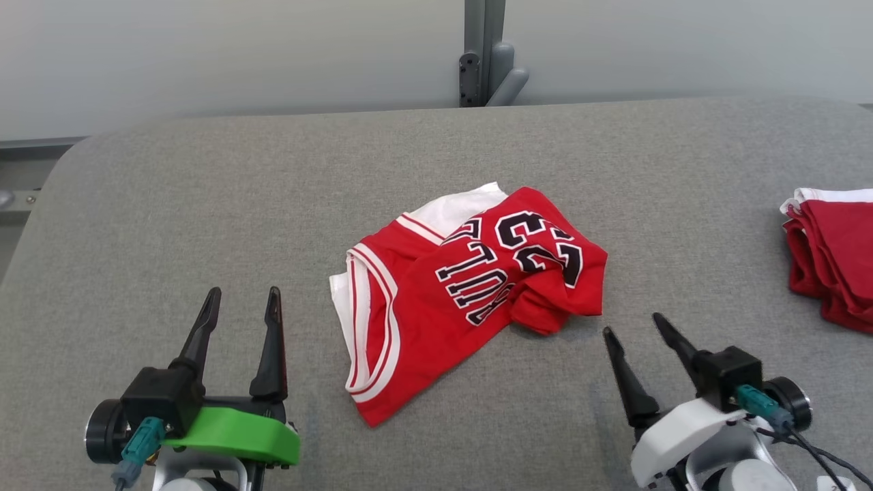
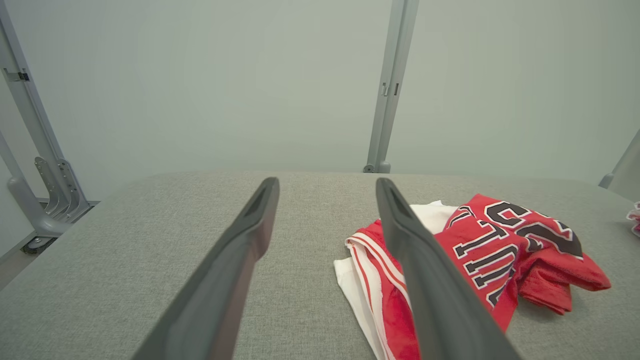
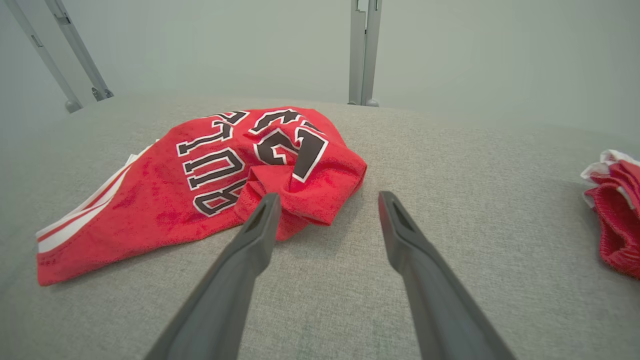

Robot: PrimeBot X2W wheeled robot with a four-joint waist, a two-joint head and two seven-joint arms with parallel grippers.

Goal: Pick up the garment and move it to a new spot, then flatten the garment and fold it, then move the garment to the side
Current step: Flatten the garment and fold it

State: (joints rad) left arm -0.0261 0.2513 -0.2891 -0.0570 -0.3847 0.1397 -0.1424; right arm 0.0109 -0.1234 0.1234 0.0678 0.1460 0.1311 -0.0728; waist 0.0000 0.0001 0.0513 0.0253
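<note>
The garment (image 1: 464, 286) is a red jersey with white trim and black lettering, lying crumpled in the middle of the grey table (image 1: 204, 204). It also shows in the left wrist view (image 2: 500, 250) and the right wrist view (image 3: 215, 175). My left gripper (image 1: 243, 303) stands open at the lower left, apart from the jersey's left edge, with nothing between its fingers. My right gripper (image 1: 633, 326) is open at the lower right, just short of the jersey's bunched right corner. In the right wrist view the right gripper (image 3: 325, 200) points at that corner.
A stack of folded red and white garments (image 1: 835, 252) lies at the table's right edge, also seen as red cloth (image 3: 617, 215) at the right of the right wrist view. A grey post (image 1: 484, 51) stands behind the table's far edge.
</note>
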